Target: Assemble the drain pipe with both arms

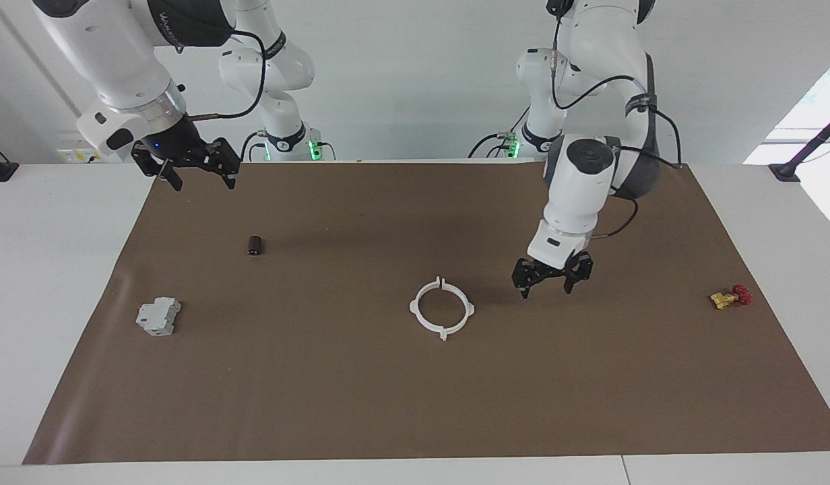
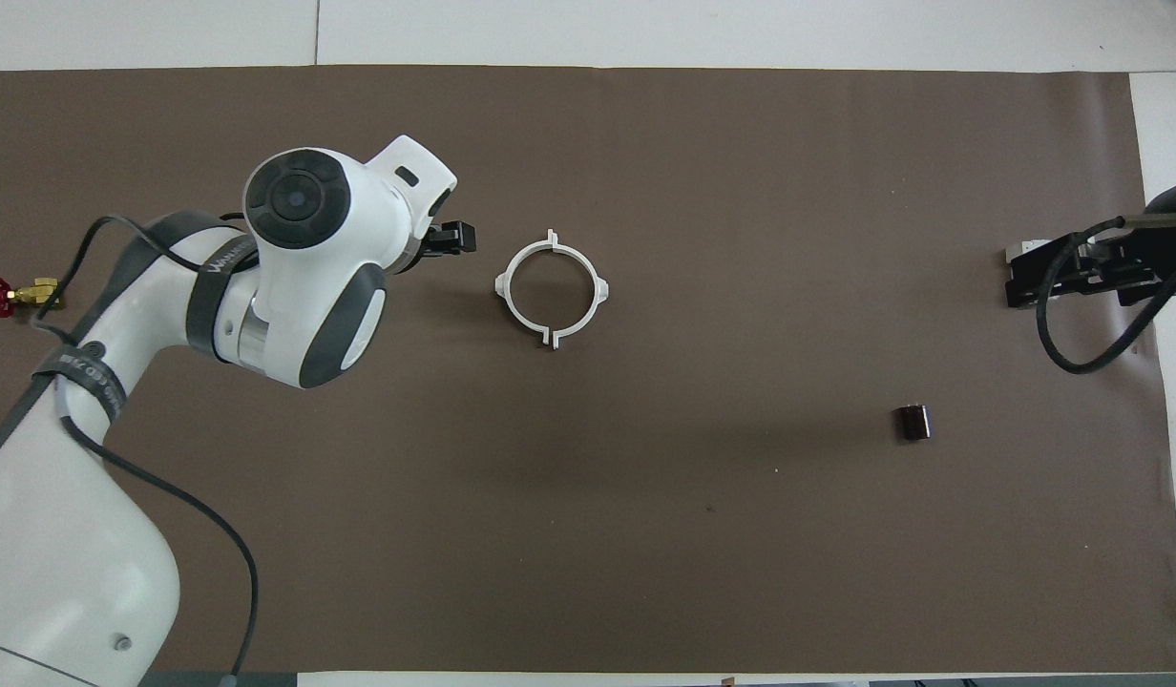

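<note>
Where lettering shows, the left arm reads "Wanda"; unclear.

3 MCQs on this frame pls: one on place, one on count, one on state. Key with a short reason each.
1. Where does the drain pipe lie?
A. On the brown mat, mid-table
B. On the grey block
C. In the right pincer

2. How many loose things lie on the mat besides the ring?
A. One
B. Three
C. Five

3. What is the left pincer doing?
A. Clamped on the ring
C. Shut on the valve
B. Open, off the ring, above the mat

Key:
1 A, the ring lies flat on the brown mat with nothing touching it.
2 B, the grey block, the small dark cylinder and the yellow-and-red valve.
3 B, its fingers are spread and it hangs beside the ring toward the valve; the right pincer waits open over the mat's corner.
</note>
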Controlling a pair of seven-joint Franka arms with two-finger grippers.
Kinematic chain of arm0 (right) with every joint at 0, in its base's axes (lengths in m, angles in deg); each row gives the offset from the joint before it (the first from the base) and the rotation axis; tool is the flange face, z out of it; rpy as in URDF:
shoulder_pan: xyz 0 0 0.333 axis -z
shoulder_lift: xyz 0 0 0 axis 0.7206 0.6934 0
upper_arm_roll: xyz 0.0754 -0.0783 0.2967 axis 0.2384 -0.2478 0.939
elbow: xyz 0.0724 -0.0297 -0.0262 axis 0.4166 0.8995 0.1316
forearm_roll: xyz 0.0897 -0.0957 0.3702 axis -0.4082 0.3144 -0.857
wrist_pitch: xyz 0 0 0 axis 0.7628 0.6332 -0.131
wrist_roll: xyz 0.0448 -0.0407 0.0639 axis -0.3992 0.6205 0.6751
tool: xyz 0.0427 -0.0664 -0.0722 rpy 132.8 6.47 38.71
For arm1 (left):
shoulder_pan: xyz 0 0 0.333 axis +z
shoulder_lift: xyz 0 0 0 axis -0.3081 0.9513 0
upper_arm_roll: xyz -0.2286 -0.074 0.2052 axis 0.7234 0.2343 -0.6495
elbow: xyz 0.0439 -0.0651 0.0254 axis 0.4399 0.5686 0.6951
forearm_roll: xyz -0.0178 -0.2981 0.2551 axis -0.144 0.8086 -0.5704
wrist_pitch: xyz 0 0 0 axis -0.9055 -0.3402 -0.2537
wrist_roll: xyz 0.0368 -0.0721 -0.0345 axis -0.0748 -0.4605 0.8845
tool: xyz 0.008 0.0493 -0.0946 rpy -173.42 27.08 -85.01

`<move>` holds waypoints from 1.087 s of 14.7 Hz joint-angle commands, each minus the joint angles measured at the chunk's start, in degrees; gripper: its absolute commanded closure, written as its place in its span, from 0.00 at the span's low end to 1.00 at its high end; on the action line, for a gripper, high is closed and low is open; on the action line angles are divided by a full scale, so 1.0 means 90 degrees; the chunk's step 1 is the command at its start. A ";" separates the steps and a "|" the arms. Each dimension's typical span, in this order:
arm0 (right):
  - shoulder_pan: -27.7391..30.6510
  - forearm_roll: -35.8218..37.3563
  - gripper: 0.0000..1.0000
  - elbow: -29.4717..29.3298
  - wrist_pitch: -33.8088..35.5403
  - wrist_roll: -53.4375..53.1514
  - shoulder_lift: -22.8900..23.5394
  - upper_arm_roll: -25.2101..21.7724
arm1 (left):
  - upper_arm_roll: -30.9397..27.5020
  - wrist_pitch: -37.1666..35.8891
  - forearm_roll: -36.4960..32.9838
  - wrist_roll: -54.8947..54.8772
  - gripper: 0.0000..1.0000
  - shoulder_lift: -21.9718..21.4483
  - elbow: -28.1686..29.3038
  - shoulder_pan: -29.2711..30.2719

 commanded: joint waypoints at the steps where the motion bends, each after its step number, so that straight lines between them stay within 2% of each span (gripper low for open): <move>1: 0.0067 -0.0103 0.00 0.0032 -0.0012 -0.0032 -0.0098 0.0054 | 0.0054 -0.0060 -0.0031 -0.0501 0.00 -0.0501 0.0567 0.0550; 4: 0.0048 -0.0093 0.00 0.0031 -0.0012 -0.0013 -0.0098 0.0054 | 0.0054 -0.0420 0.0047 -0.1193 0.00 -0.0774 0.0597 0.1040; 7: 0.0018 -0.0083 0.00 0.0031 -0.0012 -0.0042 -0.0098 0.0054 | 0.0044 -0.1045 0.0573 -0.2179 0.00 -0.1077 0.0480 0.1557; 9: 0.0018 -0.0035 0.00 0.0012 -0.0041 -0.0062 -0.0088 0.0054 | -0.0005 -0.1523 0.0663 -0.2348 0.00 -0.1301 0.0295 0.1724; 16: 0.0038 -0.0035 0.00 0.0022 -0.0061 -0.0052 -0.0088 0.0054 | -0.0034 -0.3535 0.0663 -0.2396 0.00 -0.1390 -0.1354 0.2007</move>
